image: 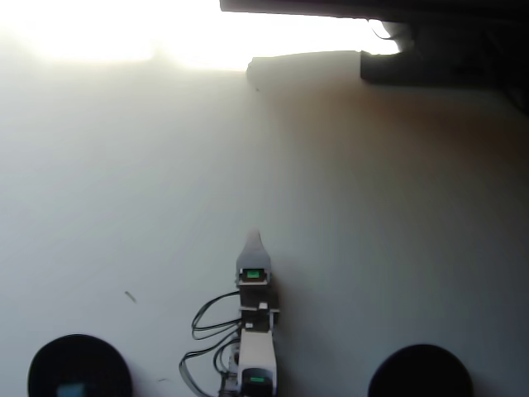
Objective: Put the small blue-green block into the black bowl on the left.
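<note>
White and pale, the gripper points up the overhead view from the bottom centre, tapering to a single visible tip, so whether its jaws are parted or closed cannot be told. Nothing shows in its grasp. Black cables loop beside the arm on the white table. At the bottom left sits the black bowl, with the small blue-green block inside it. A second black bowl sits at the bottom right.
</note>
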Robot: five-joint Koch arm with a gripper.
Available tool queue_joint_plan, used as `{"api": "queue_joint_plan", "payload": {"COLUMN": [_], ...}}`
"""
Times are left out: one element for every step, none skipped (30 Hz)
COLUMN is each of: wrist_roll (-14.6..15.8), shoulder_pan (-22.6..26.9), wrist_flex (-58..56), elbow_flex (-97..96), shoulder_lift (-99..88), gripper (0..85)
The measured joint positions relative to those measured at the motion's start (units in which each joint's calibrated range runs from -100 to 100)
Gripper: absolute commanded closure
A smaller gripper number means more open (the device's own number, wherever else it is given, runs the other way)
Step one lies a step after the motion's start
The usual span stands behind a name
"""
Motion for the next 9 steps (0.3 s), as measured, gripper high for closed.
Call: {"api": "queue_joint_plan", "payload": {"wrist_roll": [0.0,0.0,0.0,0.0,0.0,0.0,0.0,0.0,0.0], "shoulder_pan": [0.0,0.0,0.0,0.0,0.0,0.0,0.0,0.0,0.0], "wrist_flex": [0.0,0.0,0.0,0.0,0.0,0.0,0.0,0.0,0.0], "elbow_flex": [0.0,0.0,0.0,0.0,0.0,0.0,0.0,0.0,0.0], "shoulder_lift": [0.0,0.0,-0.1,-0.1,0.0,0.0,-0.1,-0.1,0.0], "gripper": [36.5,36.5,36.5,36.5,36.5,36.5,36.5,36.5,36.5]}}
